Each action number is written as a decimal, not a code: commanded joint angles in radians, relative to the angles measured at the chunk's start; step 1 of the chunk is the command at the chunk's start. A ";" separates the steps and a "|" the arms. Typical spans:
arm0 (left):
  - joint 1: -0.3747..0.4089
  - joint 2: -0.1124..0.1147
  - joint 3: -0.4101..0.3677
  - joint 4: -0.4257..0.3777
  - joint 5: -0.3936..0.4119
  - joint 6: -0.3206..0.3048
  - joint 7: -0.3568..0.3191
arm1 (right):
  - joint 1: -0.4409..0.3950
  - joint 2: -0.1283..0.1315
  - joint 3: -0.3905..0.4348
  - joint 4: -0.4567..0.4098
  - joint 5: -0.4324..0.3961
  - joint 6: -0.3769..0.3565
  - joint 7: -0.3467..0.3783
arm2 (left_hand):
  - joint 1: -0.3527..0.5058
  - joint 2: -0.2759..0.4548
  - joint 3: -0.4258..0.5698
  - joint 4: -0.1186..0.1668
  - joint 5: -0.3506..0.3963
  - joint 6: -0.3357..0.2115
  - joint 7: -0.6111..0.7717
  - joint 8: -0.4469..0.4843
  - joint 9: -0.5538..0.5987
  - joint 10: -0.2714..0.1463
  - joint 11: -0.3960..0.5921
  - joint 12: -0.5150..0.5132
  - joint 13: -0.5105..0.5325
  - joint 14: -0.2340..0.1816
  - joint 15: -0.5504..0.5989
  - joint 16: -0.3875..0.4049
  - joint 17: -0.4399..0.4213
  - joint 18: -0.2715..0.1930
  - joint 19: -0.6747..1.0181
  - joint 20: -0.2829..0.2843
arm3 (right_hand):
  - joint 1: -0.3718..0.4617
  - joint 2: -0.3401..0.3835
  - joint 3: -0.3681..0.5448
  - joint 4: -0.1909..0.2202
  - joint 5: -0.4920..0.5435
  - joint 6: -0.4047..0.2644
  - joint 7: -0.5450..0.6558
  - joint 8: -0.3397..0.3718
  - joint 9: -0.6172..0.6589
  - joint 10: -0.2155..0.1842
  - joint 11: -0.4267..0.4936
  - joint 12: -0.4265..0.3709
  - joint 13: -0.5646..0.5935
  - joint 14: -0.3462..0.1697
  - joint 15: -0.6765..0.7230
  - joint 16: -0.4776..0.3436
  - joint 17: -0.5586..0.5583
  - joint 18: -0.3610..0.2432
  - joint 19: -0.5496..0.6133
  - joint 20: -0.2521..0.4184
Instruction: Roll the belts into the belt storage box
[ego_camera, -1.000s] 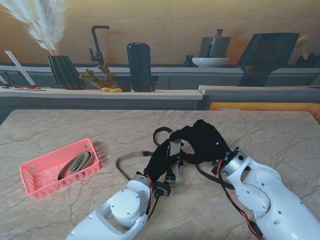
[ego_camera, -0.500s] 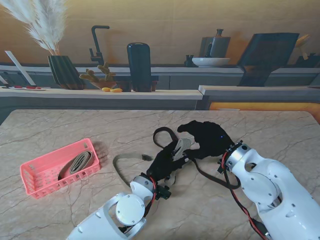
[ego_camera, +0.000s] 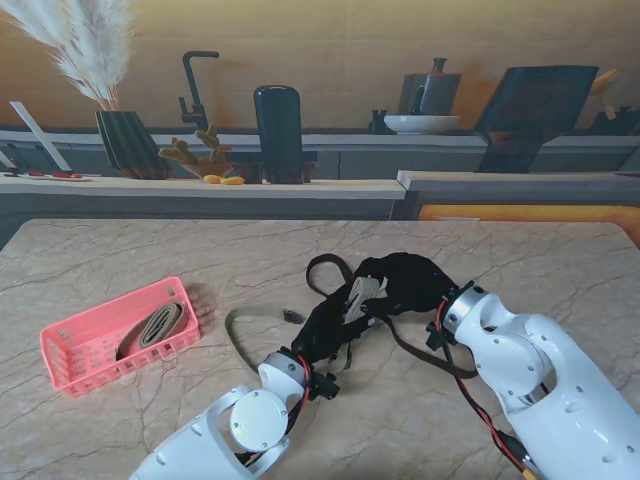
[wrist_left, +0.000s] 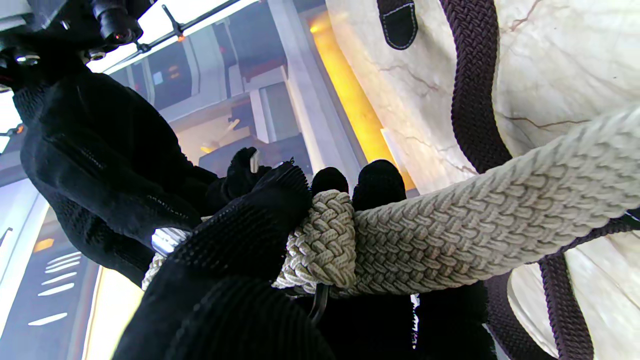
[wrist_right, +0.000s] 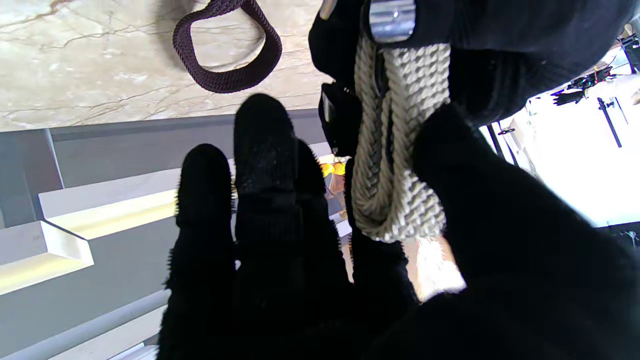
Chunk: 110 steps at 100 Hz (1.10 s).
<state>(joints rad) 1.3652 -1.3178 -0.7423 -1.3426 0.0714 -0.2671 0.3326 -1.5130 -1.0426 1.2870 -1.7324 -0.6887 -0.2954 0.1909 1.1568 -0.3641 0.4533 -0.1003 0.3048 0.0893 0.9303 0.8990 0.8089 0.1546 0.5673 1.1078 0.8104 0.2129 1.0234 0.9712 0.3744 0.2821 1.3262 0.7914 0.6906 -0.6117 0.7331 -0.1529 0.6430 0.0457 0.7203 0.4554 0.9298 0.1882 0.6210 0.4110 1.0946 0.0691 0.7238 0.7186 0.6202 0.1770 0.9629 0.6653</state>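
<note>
- Marble-patterned surface (ego_camera: 120, 255) fills the stand view; a kitchen counter with a black faucet (ego_camera: 194, 88) and a vase of pampas grass (ego_camera: 125, 140) runs behind its far edge.
- Pink storage box (ego_camera: 70, 362) sits near the left edge of the surface, with one rolled beige belt (ego_camera: 152, 328) lying inside.
- Left hand (ego_camera: 328, 325), black-gloved, is at mid-surface; its fingers (wrist_left: 260, 210) are closed around a braided cream belt (wrist_left: 450, 235).
- Right hand (ego_camera: 405, 283) meets the left hand from the right; its fingers (wrist_right: 450, 165) pinch the folded buckle end of the same cream belt, the metal buckle (wrist_right: 392, 19) showing.
- Dark brown belt (ego_camera: 325, 268) lies looped on the surface beside and under both hands.
- Loose tail of the cream belt trails across the surface toward the box.
</note>
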 joint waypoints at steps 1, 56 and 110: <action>0.003 -0.005 -0.002 -0.014 0.001 -0.005 0.002 | 0.005 -0.010 -0.013 0.015 0.001 -0.003 0.007 | 0.133 0.107 0.054 -0.028 -0.024 -0.107 0.109 0.045 -0.014 -0.022 0.026 0.008 0.036 -0.094 0.117 0.042 -0.009 -0.008 0.016 0.010 | 0.102 0.008 0.055 -0.029 0.127 -0.189 0.209 -0.025 0.127 -0.043 0.034 0.004 0.094 -0.013 0.065 0.031 0.038 -0.020 0.055 0.010; 0.008 -0.005 -0.016 -0.023 -0.052 0.037 -0.018 | -0.018 -0.047 0.063 -0.063 -0.098 -0.046 -0.240 | -0.188 -0.033 0.071 -0.016 0.121 -0.105 -0.079 -0.232 0.000 -0.028 -0.128 -0.447 -0.187 -0.005 -0.458 -0.387 -0.213 -0.007 -0.348 -0.288 | 0.092 -0.033 0.170 -0.068 0.219 -0.220 0.290 -0.078 0.243 -0.051 0.039 -0.014 0.185 -0.010 0.097 0.044 0.089 -0.028 0.100 0.001; 0.031 -0.002 -0.036 -0.060 -0.165 0.061 -0.063 | -0.006 -0.042 0.049 -0.051 -0.128 -0.061 -0.237 | -0.115 0.019 0.034 -0.008 0.220 -0.087 -0.029 -0.266 0.193 -0.017 0.059 -0.379 0.011 0.055 -0.203 -0.281 -0.077 0.014 -0.158 -0.202 | 0.093 -0.027 0.168 -0.065 0.210 -0.220 0.296 -0.075 0.235 -0.053 0.045 -0.016 0.177 -0.010 0.094 0.046 0.076 -0.022 0.097 -0.006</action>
<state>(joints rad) 1.3867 -1.3194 -0.7759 -1.3897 -0.0796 -0.2174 0.2841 -1.5246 -1.0782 1.3411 -1.7957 -0.7650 -0.3407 0.0153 1.0797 -0.2937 0.3747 -0.0927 0.4892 0.0150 0.8633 0.6406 0.9559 0.1439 0.6455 0.7202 0.7825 0.2613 0.8165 0.6934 0.2784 0.2884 1.1227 0.5678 0.7014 -0.7291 0.7691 -0.2747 0.7925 -0.0332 0.8645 0.3436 1.1485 0.1402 0.6418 0.3988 1.2310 0.0686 0.8039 0.7527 0.7045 0.1711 1.0322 0.6636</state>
